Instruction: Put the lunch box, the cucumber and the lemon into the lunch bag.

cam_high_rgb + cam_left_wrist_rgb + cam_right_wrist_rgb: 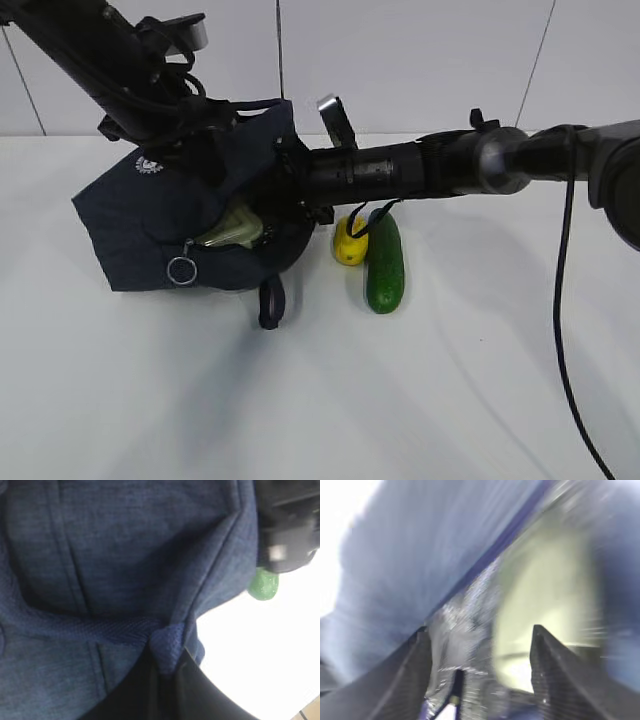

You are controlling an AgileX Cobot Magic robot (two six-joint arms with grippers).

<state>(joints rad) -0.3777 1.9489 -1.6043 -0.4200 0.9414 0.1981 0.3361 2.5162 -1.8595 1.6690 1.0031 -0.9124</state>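
Right, the right end effector [477, 675] is inside the lunch bag [150, 225], fingers spread, the lunch box [232, 231] just ahead of them, not gripped. Left end effector pinches the bag's fabric. Lemon [350, 242] and cucumber [384, 268] wait side by side on the desk [450, 380].

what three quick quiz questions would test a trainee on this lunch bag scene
1. True or false: the lunch box already lies inside the lunch bag.
2. Which items lie on the table outside the bag? A) lemon and cucumber B) lemon only C) none
3. What is the left gripper clamped on?

Key:
1. True; its pale green lid shows through the opening.
2. A; the lemon and cucumber lie side by side.
3. The bag's fabric, holding it while the right gripper stands open inside the bag.
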